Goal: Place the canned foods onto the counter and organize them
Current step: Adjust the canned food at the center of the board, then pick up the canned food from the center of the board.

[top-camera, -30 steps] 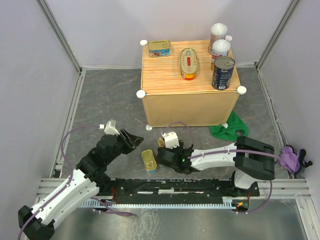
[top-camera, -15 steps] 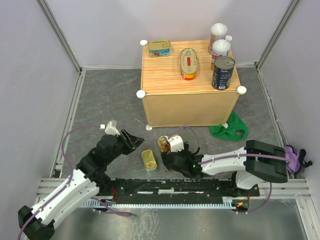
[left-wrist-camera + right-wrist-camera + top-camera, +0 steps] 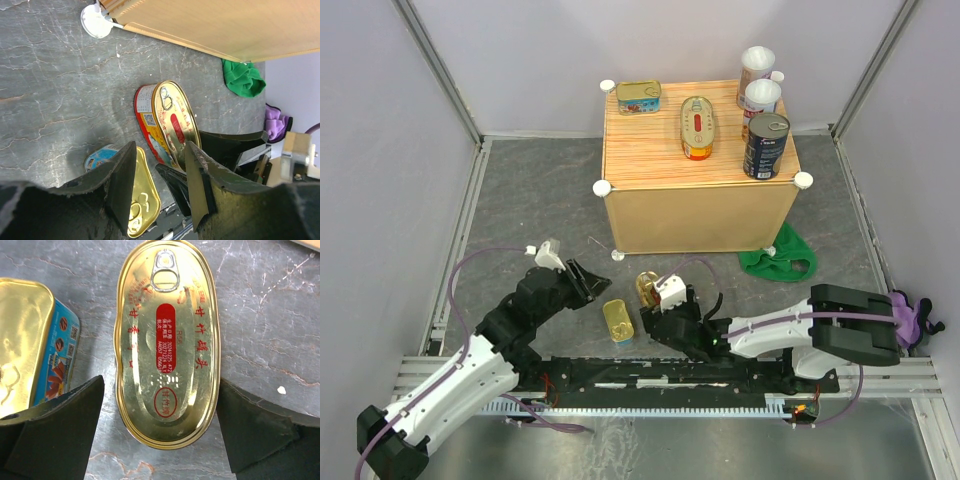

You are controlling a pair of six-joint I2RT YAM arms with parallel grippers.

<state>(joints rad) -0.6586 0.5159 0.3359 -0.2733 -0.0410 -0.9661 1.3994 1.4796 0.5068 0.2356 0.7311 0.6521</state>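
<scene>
Canned foods point(image 3: 697, 127): five sit on the counter point(image 3: 640, 155), upper centre of the top view. That's a rect one back left, an oval one mid and three cylinders down the right side. Two aren't up yet: oval tin point(image 3: 167, 340) and rect tin point(image 3: 618, 322). Both lie flat on the grey tabletop point(image 3: 540, 200), lower centre, just beside each other.

Changes over the last sec: right gripper point(image 3: 160, 385) went from partly spread to wide apart. That arm also pulled down-frame a bit, so more of the oval tin's lid shows above the wrist in the top view. Left gripper point(image 3: 160, 185) crept slightly right. Its fingers stand part-way apart as before, nothing between them, aimed at the two tins.

My read: right side is set to pick the oval tin. Its wrist cam has the tin centred between the two fingers, and I see no squeeze on it. Next it needs a drop and a close across the tin's short axis.

Hard to see: right fingertips are under the wrist housing in the top view and either side of the tin in the wrist cam, so I can't tell height above the tin. Rect tin is cropped at the left edge there, and partly behind a finger in the left wrist cam.
</scene>
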